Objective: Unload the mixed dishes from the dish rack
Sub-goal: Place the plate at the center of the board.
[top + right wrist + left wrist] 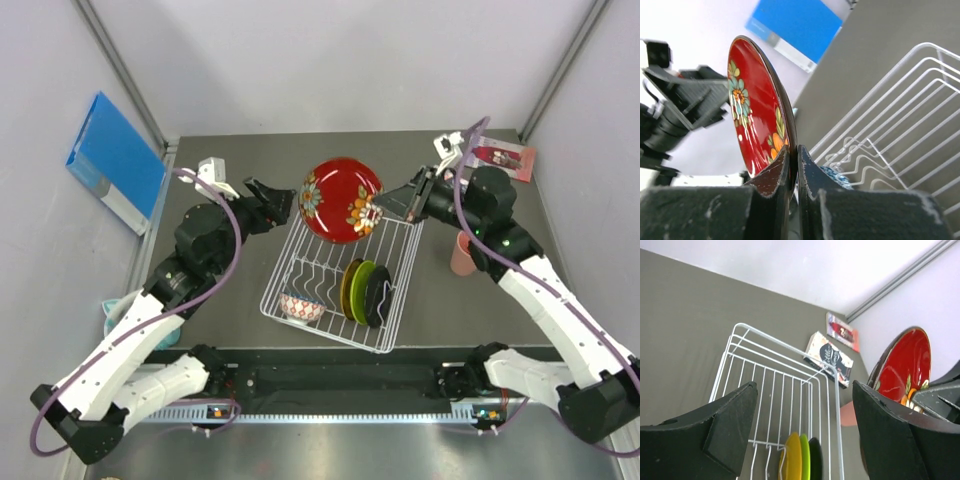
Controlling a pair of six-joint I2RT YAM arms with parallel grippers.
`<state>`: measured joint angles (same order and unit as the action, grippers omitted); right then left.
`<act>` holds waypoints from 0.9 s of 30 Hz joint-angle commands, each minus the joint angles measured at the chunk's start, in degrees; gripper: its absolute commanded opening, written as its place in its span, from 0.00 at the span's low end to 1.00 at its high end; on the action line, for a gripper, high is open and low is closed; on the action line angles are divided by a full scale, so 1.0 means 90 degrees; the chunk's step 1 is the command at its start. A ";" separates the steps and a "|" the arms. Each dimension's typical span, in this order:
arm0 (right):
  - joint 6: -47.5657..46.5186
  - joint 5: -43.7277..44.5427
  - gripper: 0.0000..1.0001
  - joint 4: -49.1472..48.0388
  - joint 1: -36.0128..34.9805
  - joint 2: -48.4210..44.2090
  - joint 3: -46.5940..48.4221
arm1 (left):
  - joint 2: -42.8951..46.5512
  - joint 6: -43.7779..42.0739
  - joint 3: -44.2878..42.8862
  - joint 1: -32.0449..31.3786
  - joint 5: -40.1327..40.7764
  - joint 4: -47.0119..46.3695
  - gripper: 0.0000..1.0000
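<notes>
**Red plate held above the far end of the dish rack**

From overhead I see the right hand (388, 206) pinching the rim of a red plate (341, 200) painted with flowers. Its two fingers are pressed together on the plate's edge at the plate's 3 o'clock. The plate is tilted up, above the rack's 12 o'clock end.

The left hand (278, 203) sits just beside the plate at its 9 o'clock. Its fingers are spread and hold nothing.

The white wire dish rack (322, 258) rests at the middle of the dark tabletop (220, 290). Inside it, amber, lime-green and black plates (365, 292) stand on edge together toward 5 o'clock. A small patterned bowl (301, 305) lies at 7 o'clock.

A pink cup (461, 255) stands on the tabletop at the rack's 3 o'clock, partly behind my right arm. A blue folder (115, 160) leans on the wall at 10 o'clock.
</notes>
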<state>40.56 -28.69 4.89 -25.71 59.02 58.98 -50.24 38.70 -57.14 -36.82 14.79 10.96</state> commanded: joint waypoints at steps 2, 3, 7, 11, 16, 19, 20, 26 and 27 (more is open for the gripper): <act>0.1186 -0.0981 0.00 -0.0562 0.0250 0.0589 0.0673 | 0.0006 0.0221 0.0255 0.0048 -0.0148 -0.0582 0.81; 0.1332 -0.1050 0.00 -0.0562 0.0250 0.0725 0.0702 | 0.0064 0.0241 0.0352 0.0048 -0.0216 -0.0796 0.81; 0.1402 -0.1158 0.00 -0.0562 0.0240 0.0854 0.0809 | 0.0045 0.0329 0.0471 0.0058 -0.0743 -0.1169 0.81; 0.1402 -0.1168 0.00 -0.0454 0.0259 0.0874 0.0703 | 0.0025 0.0456 0.0597 0.0067 -0.0823 -0.1471 0.81; 0.1598 -0.0741 0.00 -0.0953 0.0425 0.0415 0.0225 | 0.0386 0.0758 0.0802 0.0058 0.0200 -0.1326 0.81; 0.0781 0.0165 0.00 0.0137 0.0435 0.0268 0.0545 | 0.0689 0.0817 0.1026 0.0058 0.0768 -0.1345 0.81; 0.0719 0.0238 0.00 0.0324 0.0435 0.0307 0.0594 | 0.0776 0.0817 0.1037 0.0058 0.0905 -0.1326 0.80; 0.0923 -0.0268 0.00 0.0132 0.0494 0.0764 0.0371 | 0.0631 0.0750 0.1105 0.0067 0.0547 -0.1382 0.79; 0.0991 -0.0453 0.00 -0.0120 0.0484 0.0824 0.0303 | 0.0554 0.0691 0.1096 0.0058 0.0032 -0.1471 0.79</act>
<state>48.12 -28.75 10.68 -21.82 64.55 60.80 -43.57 45.45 -48.14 -36.16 21.02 2.85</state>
